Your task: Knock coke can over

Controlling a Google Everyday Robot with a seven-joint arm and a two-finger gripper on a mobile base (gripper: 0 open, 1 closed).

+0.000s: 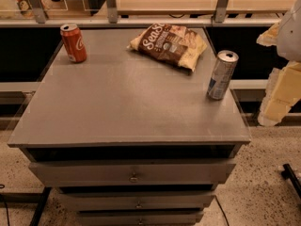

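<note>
Your small red aluminium coke can stood upright at the upper left of the grey desk. Your cream pincer hung at the right edge, well apart, probably before reaching.
</note>
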